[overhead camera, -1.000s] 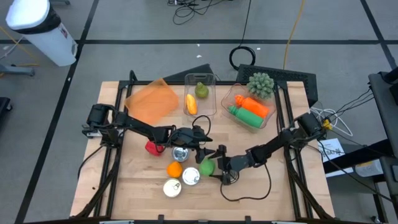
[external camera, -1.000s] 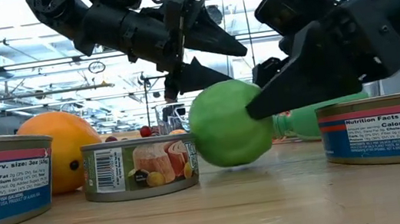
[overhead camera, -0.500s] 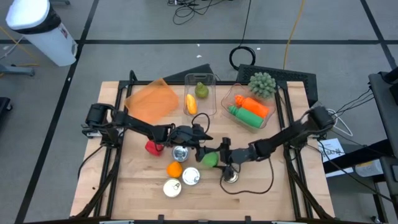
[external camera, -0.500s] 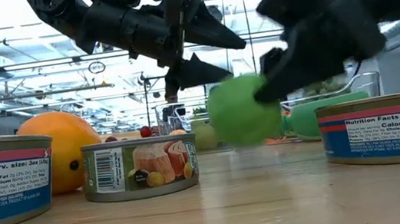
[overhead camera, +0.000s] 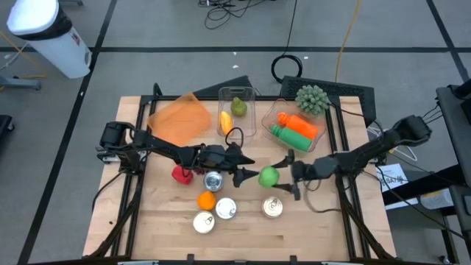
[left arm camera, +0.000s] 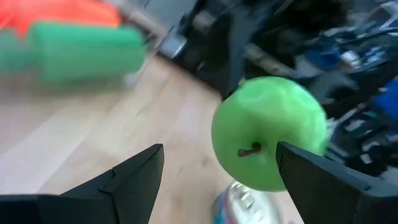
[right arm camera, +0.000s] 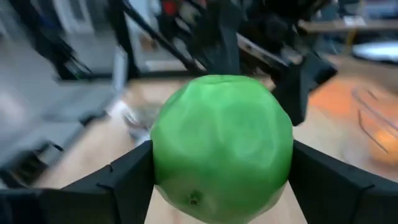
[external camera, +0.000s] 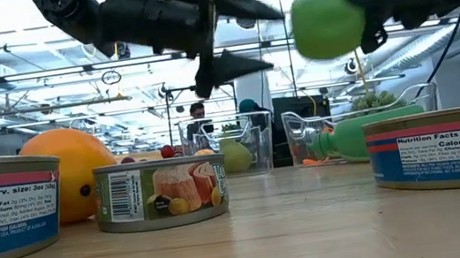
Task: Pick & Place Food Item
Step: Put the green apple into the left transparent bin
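A green apple [overhead camera: 268, 176] hangs in the air over the middle of the wooden table [overhead camera: 324, 221], well above the cans in the low view [external camera: 327, 20]. My right gripper [overhead camera: 280, 175] reaches in from the table's right and is shut on it. My left gripper [overhead camera: 249, 169] comes from the left and stands open. Its fingertips are just short of the apple. In the left wrist view the apple [left arm camera: 270, 130] shows its stem beyond the two spread fingers [left arm camera: 134, 177]. My right gripper pinches the apple between its two fingers, one on each side [right arm camera: 158, 155] of its widest part. The fingers lie about level and come from the table's right. The apple is lifted clear of the table, with its stem end [left arm camera: 249, 151] toward my left gripper.
Two clear bins stand at the far edge: one [overhead camera: 237, 110] holds a pear and a yellow item, the other [overhead camera: 298, 129] a green bottle and orange items. An orange lid [overhead camera: 180, 119] lies far left. Several cans [overhead camera: 273, 208], an orange [overhead camera: 207, 199] and a red item [overhead camera: 180, 174] lie near.
My right gripper has drawn back toward the table's right and far side and has risen, carrying the apple. The apple stood on the table beside the cans and now hangs clear. A can that the right arm covered now shows.
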